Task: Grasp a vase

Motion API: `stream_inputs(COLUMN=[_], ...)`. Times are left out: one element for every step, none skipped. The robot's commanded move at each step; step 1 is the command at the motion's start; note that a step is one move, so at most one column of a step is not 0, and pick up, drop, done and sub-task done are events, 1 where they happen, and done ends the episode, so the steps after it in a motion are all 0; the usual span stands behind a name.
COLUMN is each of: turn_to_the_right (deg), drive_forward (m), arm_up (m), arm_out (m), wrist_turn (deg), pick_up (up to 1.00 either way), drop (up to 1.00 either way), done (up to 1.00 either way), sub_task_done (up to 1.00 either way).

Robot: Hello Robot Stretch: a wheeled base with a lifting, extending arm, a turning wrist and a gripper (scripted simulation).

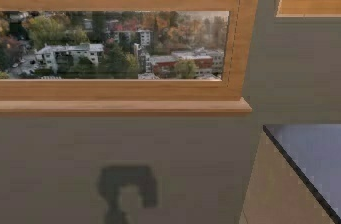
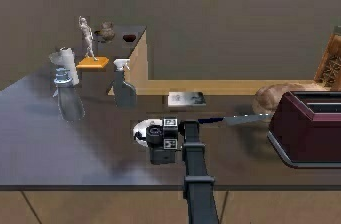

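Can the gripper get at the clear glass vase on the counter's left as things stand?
Probably not without driving the base: the gripper sits mid-counter, while the vase stands well toward the arm side view's left and farther out. Bare countertop lies between them, so nothing blocks the way.

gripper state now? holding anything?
The gripper: cannot be told; a white round thing lies at its far end on the tabletop.
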Motion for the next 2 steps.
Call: stream_inputs(turn_to_the_right=[0.0, 0.0], drive_forward=[0.0, 0.0], arm_up=[0.1, 0.0], arm_out=[0.0, 0.0], wrist_turn=[0.0, 0.0], pick_up=[0.0, 0.0], drop=[0.0, 0.0], done=[0.0, 1.0], sub_task_done=[0.0, 0.0])
